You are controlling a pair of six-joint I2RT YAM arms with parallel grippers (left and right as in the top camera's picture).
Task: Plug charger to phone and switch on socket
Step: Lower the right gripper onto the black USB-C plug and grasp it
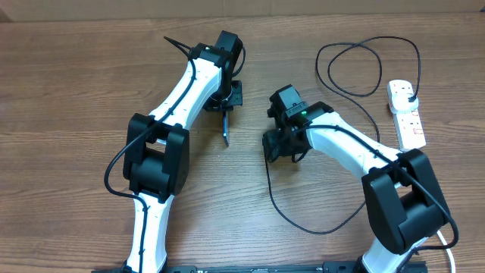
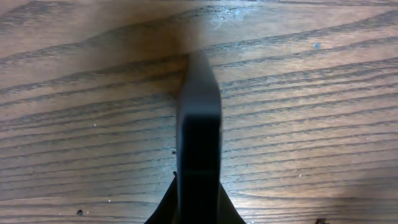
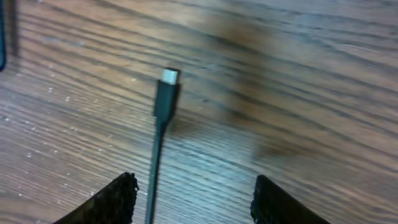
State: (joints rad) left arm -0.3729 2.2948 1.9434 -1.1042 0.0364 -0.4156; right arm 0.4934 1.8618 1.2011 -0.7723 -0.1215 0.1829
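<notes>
My left gripper (image 1: 226, 105) is shut on the phone (image 1: 226, 129) and holds it on edge, so it shows from above as a thin dark strip. In the left wrist view the phone (image 2: 199, 134) is a dark slab between my fingers (image 2: 198, 208); its screen is hidden. My right gripper (image 1: 279, 144) is open over the charger's free end. In the right wrist view the connector tip (image 3: 168, 79) lies on the wood ahead of the open fingers (image 3: 193, 186), with the thin cable running back close to the left finger, not gripped. The charger's white plug (image 1: 410, 95) sits in the socket (image 1: 407, 115).
The black cable (image 1: 303, 226) curves in a wide loop in front of the right arm, and another loop (image 1: 362, 67) lies at the back near the power strip. A dark edge (image 3: 2, 37) shows at the far left of the right wrist view.
</notes>
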